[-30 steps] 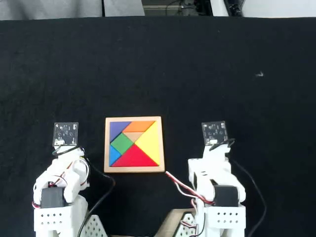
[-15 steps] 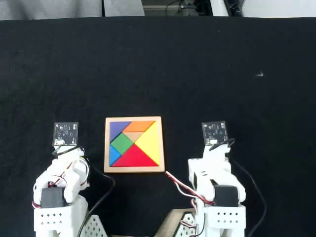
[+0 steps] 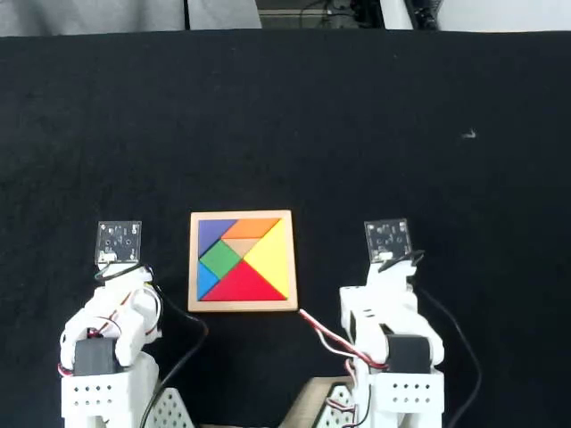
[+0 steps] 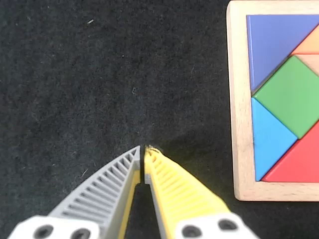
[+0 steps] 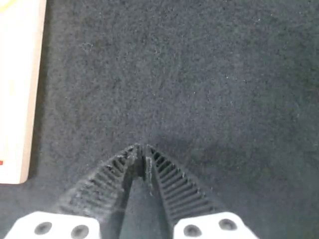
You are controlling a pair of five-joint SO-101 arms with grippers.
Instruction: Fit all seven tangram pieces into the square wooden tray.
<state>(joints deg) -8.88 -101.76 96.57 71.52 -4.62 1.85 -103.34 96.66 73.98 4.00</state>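
The square wooden tray lies on the black cloth between the two arms, filled edge to edge with coloured pieces: purple, orange, tan, green, blue, red and yellow. The left wrist view has the tray's rim with the green piece and blue piece inside. My left gripper is shut, empty, over bare cloth beside the tray. My right gripper is shut and empty too, on the tray's other side, whose rim shows at the edge.
Both arms sit folded back at the table's near edge, the left arm and the right arm, each with a square circuit board on top. Wires trail near the tray's front right corner. Black cloth stretches far beyond the tray.
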